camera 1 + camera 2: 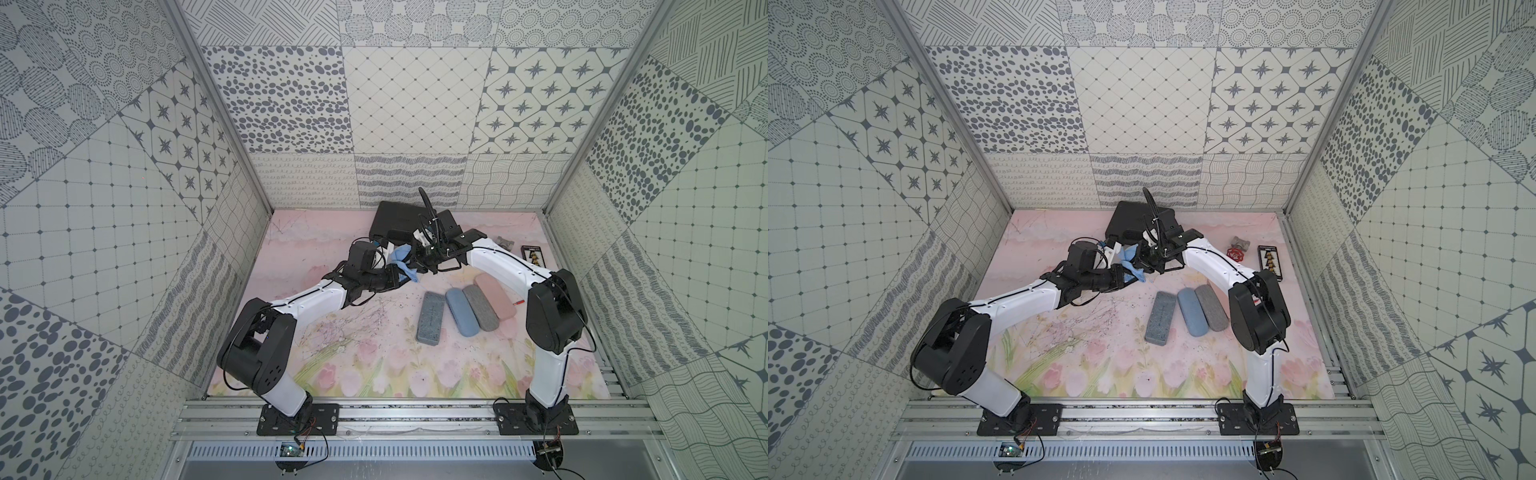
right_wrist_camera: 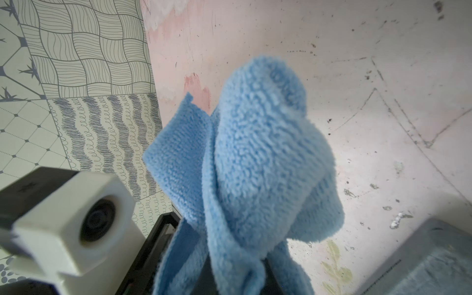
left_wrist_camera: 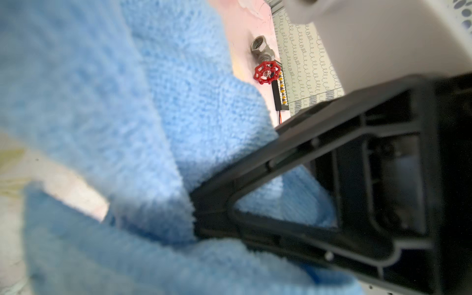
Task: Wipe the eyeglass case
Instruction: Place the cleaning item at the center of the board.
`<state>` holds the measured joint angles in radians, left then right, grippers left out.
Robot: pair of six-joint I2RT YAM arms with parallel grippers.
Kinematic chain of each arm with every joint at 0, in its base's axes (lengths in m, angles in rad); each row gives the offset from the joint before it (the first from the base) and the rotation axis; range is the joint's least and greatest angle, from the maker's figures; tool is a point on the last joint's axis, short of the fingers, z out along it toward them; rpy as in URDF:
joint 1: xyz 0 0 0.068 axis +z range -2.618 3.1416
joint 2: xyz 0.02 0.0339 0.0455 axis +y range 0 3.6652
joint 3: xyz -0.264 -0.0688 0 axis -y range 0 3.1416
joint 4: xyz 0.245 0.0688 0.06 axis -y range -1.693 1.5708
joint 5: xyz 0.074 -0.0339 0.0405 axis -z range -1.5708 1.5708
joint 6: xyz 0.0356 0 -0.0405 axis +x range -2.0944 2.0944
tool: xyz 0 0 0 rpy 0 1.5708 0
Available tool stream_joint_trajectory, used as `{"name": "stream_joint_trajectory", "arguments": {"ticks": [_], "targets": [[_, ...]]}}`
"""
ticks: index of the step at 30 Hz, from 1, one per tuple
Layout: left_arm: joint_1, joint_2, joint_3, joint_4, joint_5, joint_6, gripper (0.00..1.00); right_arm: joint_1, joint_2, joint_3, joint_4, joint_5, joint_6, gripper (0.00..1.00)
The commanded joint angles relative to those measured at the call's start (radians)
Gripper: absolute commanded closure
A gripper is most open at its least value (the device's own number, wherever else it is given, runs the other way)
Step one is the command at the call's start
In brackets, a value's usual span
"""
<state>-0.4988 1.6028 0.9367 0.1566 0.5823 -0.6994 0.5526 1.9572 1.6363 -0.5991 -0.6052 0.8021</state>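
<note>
The left claw (image 1: 402, 277) is clenched on the blue cloth (image 1: 402, 252), which hangs above the table (image 1: 332, 365) near the back. It meets the right claw (image 1: 420, 262) tip to tip. I cannot tell whether the right claw grips the cloth. The right wrist view shows the cloth bunched before the lens, and the left wrist view shows 1 black finger (image 3: 255, 204) pressed into its folds.

4 eyeglass cases (image 1: 461, 312) lie side by side on the table by the right arm's elbow, well apart from the cloth. A top view shows all 4, with the pink case (image 1: 496, 297) last in the row. Where the elbow covers the pink case, only 3 show, but there a red valve (image 1: 1235, 254) is visible. The left wrist view also shows the valve.
</note>
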Motion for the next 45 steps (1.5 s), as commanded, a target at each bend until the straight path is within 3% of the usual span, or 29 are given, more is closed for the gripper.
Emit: {"name": "stream_joint_trajectory", "arguments": {"ticks": [1, 5, 7, 10, 13, 16, 18, 19, 21, 23, 28, 32, 36, 41, 45], "targets": [[0.044, 0.005, -0.003, -0.013, -0.078, 0.010, 1.00, -0.027, 0.012, 0.099, -0.099, -0.066, -0.050, 0.69], [0.127, -0.051, -0.150, -0.012, -0.091, -0.038, 1.00, -0.077, 0.006, 0.135, -0.150, -0.027, -0.087, 0.47], [0.186, -0.063, -0.210, 0.009, -0.044, -0.051, 1.00, -0.079, 0.019, 0.140, -0.183, -0.022, -0.109, 0.41], [0.244, -0.041, -0.216, -0.137, -0.021, -0.019, 1.00, -0.078, 0.035, 0.119, -0.219, -0.010, -0.118, 0.39], [0.250, -0.046, -0.226, -0.300, -0.120, -0.020, 0.85, -0.073, 0.009, 0.072, -0.197, 0.027, -0.135, 0.38], [0.252, -0.064, -0.232, -0.351, -0.132, -0.031, 0.71, -0.028, 0.033, 0.116, -0.260, 0.095, -0.202, 0.42], [0.251, -0.094, -0.233, -0.379, -0.145, -0.023, 0.64, 0.030, 0.074, 0.183, -0.305, 0.152, -0.217, 0.51], [0.250, -0.105, -0.228, -0.404, -0.160, -0.018, 0.60, 0.056, 0.078, 0.180, -0.271, 0.182, -0.202, 0.60], [0.250, -0.120, -0.212, -0.475, -0.196, 0.005, 0.50, 0.105, 0.080, 0.137, -0.125, 0.172, -0.126, 0.87], [0.250, -0.140, -0.209, -0.538, -0.237, 0.011, 0.44, 0.142, 0.092, 0.097, 0.033, 0.145, -0.037, 1.00], [0.251, -0.211, -0.224, -0.567, -0.283, -0.011, 0.45, 0.224, 0.242, 0.173, 0.223, 0.052, 0.099, 0.98], [0.252, -0.244, -0.207, -0.621, -0.285, -0.012, 0.46, 0.262, 0.419, 0.367, 0.102, 0.077, 0.083, 0.97], [0.252, -0.368, -0.190, -0.752, -0.351, -0.005, 0.46, 0.260, 0.517, 0.413, 0.051, 0.179, 0.086, 0.97], [0.253, -0.447, -0.133, -0.823, -0.395, -0.016, 0.46, 0.255, 0.626, 0.598, -0.092, 0.126, 0.022, 0.96], [0.253, -0.443, -0.046, -0.832, -0.442, 0.048, 0.46, 0.250, 0.535, 0.676, -0.177, 0.027, -0.082, 0.86]]}}
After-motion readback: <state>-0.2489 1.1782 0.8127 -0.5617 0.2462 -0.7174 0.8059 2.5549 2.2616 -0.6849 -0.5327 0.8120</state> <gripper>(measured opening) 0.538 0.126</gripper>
